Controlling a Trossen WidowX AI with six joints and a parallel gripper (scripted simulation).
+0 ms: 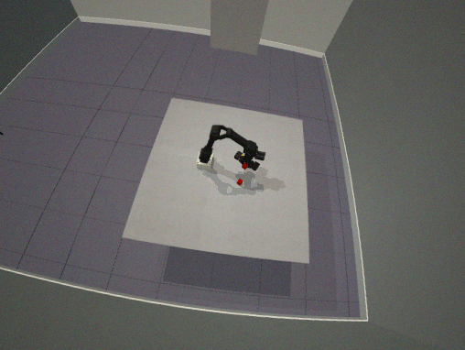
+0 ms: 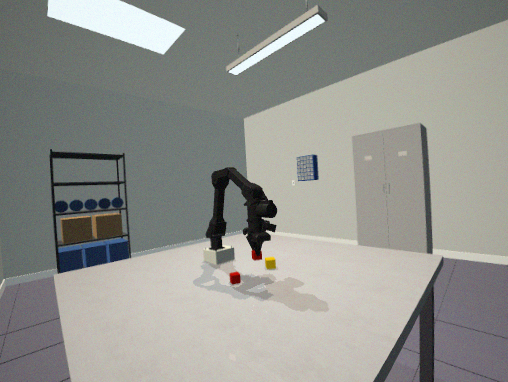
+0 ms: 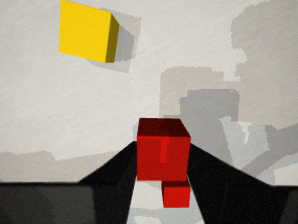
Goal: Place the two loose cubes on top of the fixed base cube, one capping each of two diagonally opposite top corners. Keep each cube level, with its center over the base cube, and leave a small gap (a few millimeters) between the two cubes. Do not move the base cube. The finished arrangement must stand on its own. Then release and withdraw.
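Note:
My gripper (image 1: pixel 245 164) (image 2: pixel 256 251) (image 3: pixel 160 147) points down and is shut on a red cube (image 1: pixel 244 166) (image 2: pixel 257 256) (image 3: pixel 162 159), one finger on each side. It holds this cube above the table. The other red cube (image 1: pixel 240 181) (image 2: pixel 235 278) (image 3: pixel 176 195) stands on the table, partly behind the held one in the wrist view. The yellow cube (image 2: pixel 270 263) (image 3: pixel 85 32), the only one of another colour, stands on the table at the upper left of the wrist view. The arm mostly hides it in the top view. Both its top corners and the red cubes stand apart from one another.
The pale table (image 1: pixel 206 215) (image 2: pixel 165 320) carries the cubes and the arm's white base block (image 1: pixel 204 162) (image 2: pixel 218 256). The arm arches from that block over to the cubes. Shadows of the arm lie around them. A shelf and a cabinet stand far behind the table.

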